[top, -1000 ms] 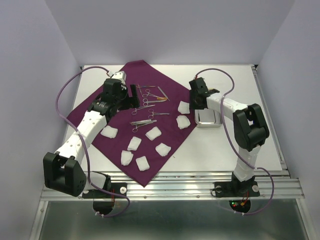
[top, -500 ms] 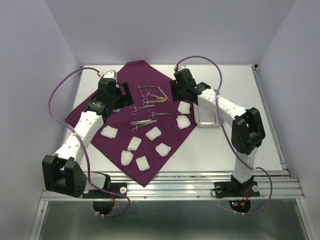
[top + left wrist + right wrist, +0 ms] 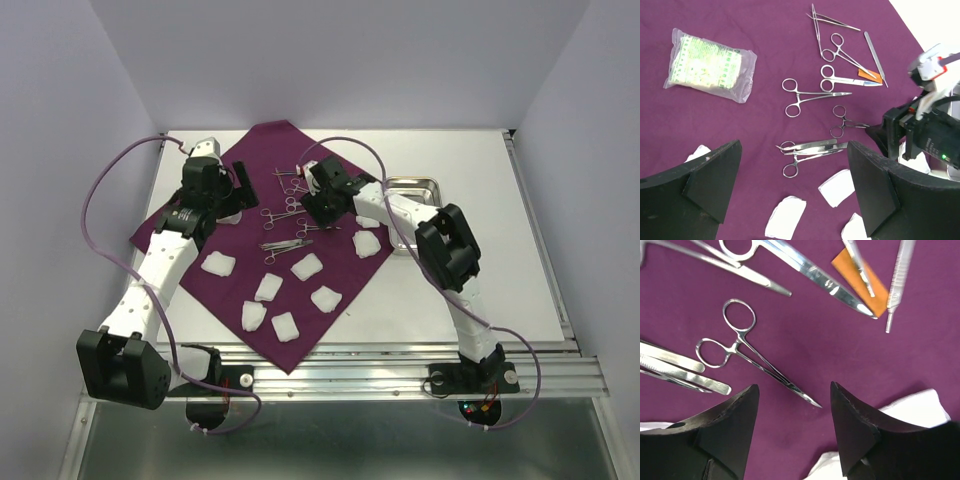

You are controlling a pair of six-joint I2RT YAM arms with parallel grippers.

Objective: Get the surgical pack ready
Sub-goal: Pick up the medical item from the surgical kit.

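The surgical pack (image 3: 255, 150), a large deep-purple cloth, lies spread across the table's left half (image 3: 740, 130) (image 3: 805, 355). Steel instruments (image 3: 290, 190) lie on it. My left gripper (image 3: 243, 178) hovers over the cloth's left part, open (image 3: 792, 190), with nothing between its fingers. My right gripper (image 3: 311, 208) hangs low over the middle of the cloth, open (image 3: 794, 390). The pointed tip of a small ring-handled forceps (image 3: 740, 347) (image 3: 845, 122) lies on the cloth between its fingers, untouched.
Several white gauze pads (image 3: 307, 266) lie on the near part of the cloth. A bagged gauze packet (image 3: 707, 65) lies at its left. A steel tray (image 3: 412, 181) sits on the bare table to the right, partly behind the right arm. Scissors, tweezers and a scalpel (image 3: 875, 52) lie at the back.
The right arm has swung left from over the tray to the instruments on the cloth, and its jaws have spread. The left gripper has drawn back and left. The tray's back part now shows.
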